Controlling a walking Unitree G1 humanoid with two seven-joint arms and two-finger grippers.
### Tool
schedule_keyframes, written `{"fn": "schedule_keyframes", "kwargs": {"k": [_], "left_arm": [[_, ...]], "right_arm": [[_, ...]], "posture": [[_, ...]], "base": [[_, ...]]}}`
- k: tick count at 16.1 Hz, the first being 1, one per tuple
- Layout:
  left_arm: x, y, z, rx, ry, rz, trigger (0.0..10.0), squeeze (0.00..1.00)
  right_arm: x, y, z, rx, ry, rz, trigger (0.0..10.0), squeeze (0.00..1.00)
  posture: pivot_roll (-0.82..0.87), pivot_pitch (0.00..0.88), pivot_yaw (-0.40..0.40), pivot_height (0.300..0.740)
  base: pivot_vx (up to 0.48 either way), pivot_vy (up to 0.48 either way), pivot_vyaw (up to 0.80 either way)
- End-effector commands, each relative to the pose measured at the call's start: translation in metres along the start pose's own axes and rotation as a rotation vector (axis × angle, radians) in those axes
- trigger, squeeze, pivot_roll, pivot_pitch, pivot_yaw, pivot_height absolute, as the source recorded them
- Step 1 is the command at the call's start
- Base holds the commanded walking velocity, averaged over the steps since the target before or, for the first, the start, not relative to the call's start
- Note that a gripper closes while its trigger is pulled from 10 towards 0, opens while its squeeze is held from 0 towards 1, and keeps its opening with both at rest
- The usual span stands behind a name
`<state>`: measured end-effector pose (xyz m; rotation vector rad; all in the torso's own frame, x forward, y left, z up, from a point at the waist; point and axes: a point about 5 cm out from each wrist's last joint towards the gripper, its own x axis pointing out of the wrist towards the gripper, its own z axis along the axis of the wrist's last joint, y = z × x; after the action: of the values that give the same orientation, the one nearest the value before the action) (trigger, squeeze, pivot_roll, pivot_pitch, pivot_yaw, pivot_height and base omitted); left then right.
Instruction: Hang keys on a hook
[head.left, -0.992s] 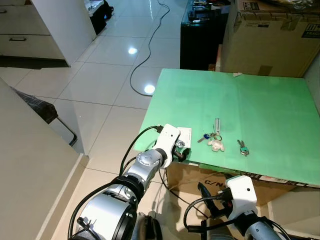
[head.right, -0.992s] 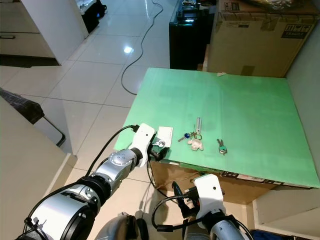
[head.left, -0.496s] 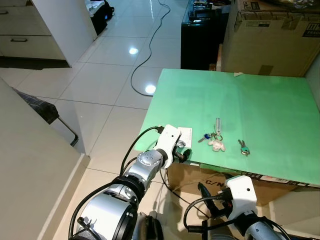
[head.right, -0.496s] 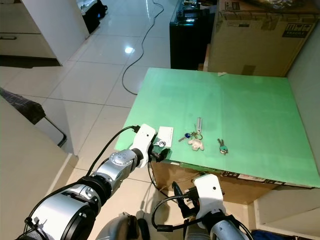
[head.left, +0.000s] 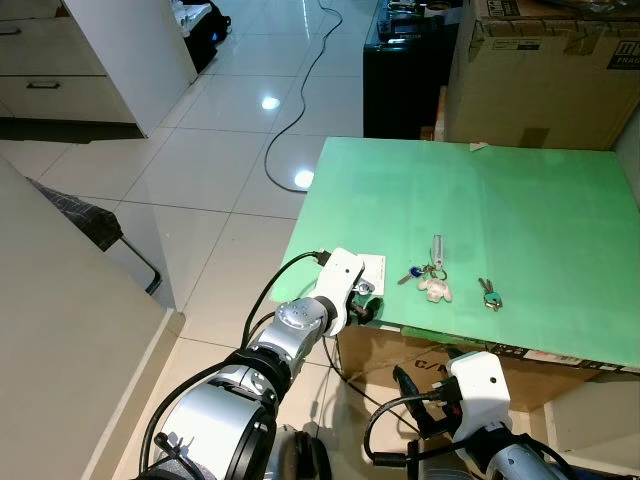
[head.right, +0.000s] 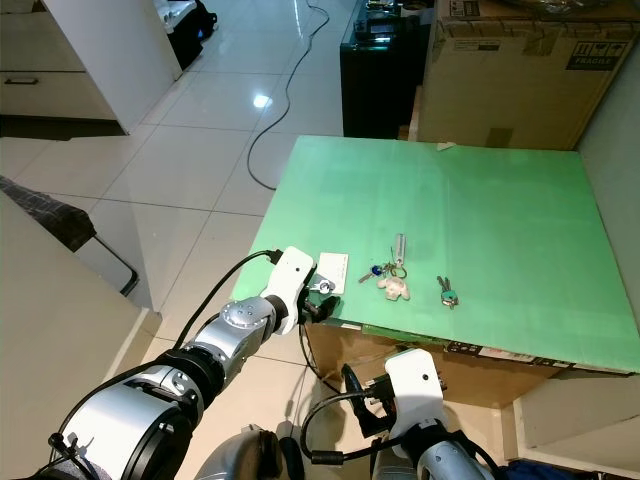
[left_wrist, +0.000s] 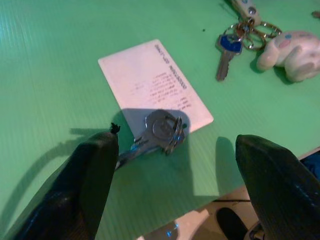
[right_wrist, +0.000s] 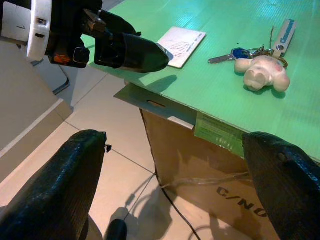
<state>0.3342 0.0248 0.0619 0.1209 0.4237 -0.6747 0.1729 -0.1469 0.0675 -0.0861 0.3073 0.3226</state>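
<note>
Left gripper (left_wrist: 167, 150) spread over keys (left_wrist: 162, 131) on white card (left_wrist: 152, 82) | right gripper (right_wrist: 175, 175) spread, in front of green table (head.left: 520, 200).

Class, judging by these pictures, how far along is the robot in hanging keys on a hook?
Done: nothing hung. In hand: the left pincer is open over silver keys lying partly on a white card, not gripped. Left: grasp, lift and carry them to a hook. The right pincer hangs open in front of the green table.

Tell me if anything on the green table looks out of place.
A silver key set lies half on the white card at the green table edge, between the open left gripper fingers. Nothing is spilled or broken.
</note>
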Motion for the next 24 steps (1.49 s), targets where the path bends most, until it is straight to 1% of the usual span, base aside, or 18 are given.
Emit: {"fn": "schedule_keyframes", "kwargs": {"k": [1, 2, 3, 5, 7, 8, 9, 10, 11, 14, 15, 17, 19, 21, 22, 24], "left_arm": [[0.01, -0.032, 0.008, -0.011, -0.003, -0.078, 1.5, 0.0], [0.01, -0.032, 0.008, -0.011, -0.003, -0.078, 1.5, 0.0], [0.011, -0.034, 0.005, -0.007, 0.008, -0.081, 0.0, 0.0], [0.011, -0.037, 0.004, -0.007, 0.015, -0.086, 0.0, 0.0], [0.012, -0.043, 0.002, -0.019, 0.021, -0.099, 0.0, 0.0], [0.013, -0.049, 0.001, -0.025, 0.025, -0.103, 0.0, 0.0], [0.013, -0.05, 0.0, -0.026, 0.026, -0.105, 0.0, 0.0], [0.013, -0.052, 0.0, -0.006, 0.031, -0.109, 0.0, 0.0], [0.014, -0.054, 0.002, -0.023, 0.015, -0.117, 0.0, 0.0], [0.015, -0.059, 0.002, -0.01, 0.012, -0.13, 0.0, 0.0], [0.016, -0.063, 0.006, -0.02, 0.0, -0.141, 0.0, 0.0], [0.017, -0.066, 0.008, -0.026, -0.008, -0.146, 0.0, 0.0], [0.018, -0.068, 0.01, -0.044, -0.011, -0.137, 0.0, 0.0], [0.018, -0.063, 0.009, -0.105, 0.001, -0.091, 0.0, 0.0], [0.017, -0.063, 0.009, -0.114, 0.002, -0.084, 0.0, 0.0], [0.017, -0.061, 0.008, -0.101, 0.009, -0.067, 0.0, 0.0]], "right_arm": [[-0.002, 0.005, -0.003, 0.005, 0.013, 0.009, 10.0, 0.0], [-0.002, 0.005, -0.003, 0.005, 0.013, 0.009, 10.0, 0.0], [-0.003, 0.007, -0.003, 0.007, 0.015, 0.009, 10.0, 0.0], [-0.004, 0.008, -0.003, 0.01, 0.016, 0.009, 10.0, 0.0], [-0.006, 0.009, -0.005, 0.013, 0.022, 0.008, 10.0, 0.0], [-0.007, 0.01, -0.005, 0.012, 0.025, 0.01, 10.0, 0.0], [-0.008, 0.011, -0.005, 0.012, 0.026, 0.01, 10.0, 0.0], [-0.009, 0.011, -0.005, 0.01, 0.027, 0.01, 10.0, 0.0], [-0.009, 0.012, -0.005, 0.015, 0.029, 0.007, 10.0, 0.0], [-0.01, 0.011, -0.006, 0.012, 0.031, 0.011, 10.0, 0.0], [-0.01, 0.011, -0.005, 0.01, 0.031, 0.01, 10.0, 0.0], [-0.011, 0.011, -0.006, 0.009, 0.033, 0.013, 10.0, 0.0], [-0.012, 0.011, -0.005, 0.007, 0.035, 0.015, 10.0, 0.0], [-0.012, 0.013, -0.005, 0.007, 0.038, 0.017, 10.0, 0.0], [-0.012, 0.013, -0.005, 0.008, 0.039, 0.017, 10.0, 0.0], [-0.013, 0.014, -0.005, 0.01, 0.041, 0.017, 10.0, 0.0]], "posture": [[-0.3, 0.171, 0.181, 0.686], [-0.3, 0.171, 0.181, 0.686], [-0.3, 0.174, 0.182, 0.686], [-0.3, 0.179, 0.186, 0.686], [-0.31, 0.186, 0.188, 0.686], [-0.32, 0.192, 0.189, 0.686], [-0.32, 0.194, 0.189, 0.686], [-0.31, 0.194, 0.183, 0.686], [-0.31, 0.197, 0.184, 0.686], [-0.31, 0.198, 0.183, 0.686], [-0.32, 0.199, 0.179, 0.686], [-0.32, 0.2, 0.178, 0.686], [-0.32, 0.205, 0.177, 0.686], [-0.32, 0.21, 0.179, 0.686], [-0.32, 0.21, 0.179, 0.686], [-0.32, 0.213, 0.183, 0.686]], "base": [[0.0, 0.0, 0.0], [0.0, 0.0, 0.0], [0.0, 0.0, 0.0], [0.0, 0.0, 0.0], [0.0, 0.0, 0.0], [0.0, 0.0, 0.0], [0.0, 0.0, 0.0], [0.0, 0.0, 0.0], [0.0, 0.0, 0.0], [0.0, 0.0, 0.0], [0.0, 0.0, 0.0], [0.0, 0.0, 0.0], [0.0, 0.0, 0.0], [0.0, 0.0, 0.0], [0.0, 0.0, 0.0], [0.0, 0.0, 0.0]]}}
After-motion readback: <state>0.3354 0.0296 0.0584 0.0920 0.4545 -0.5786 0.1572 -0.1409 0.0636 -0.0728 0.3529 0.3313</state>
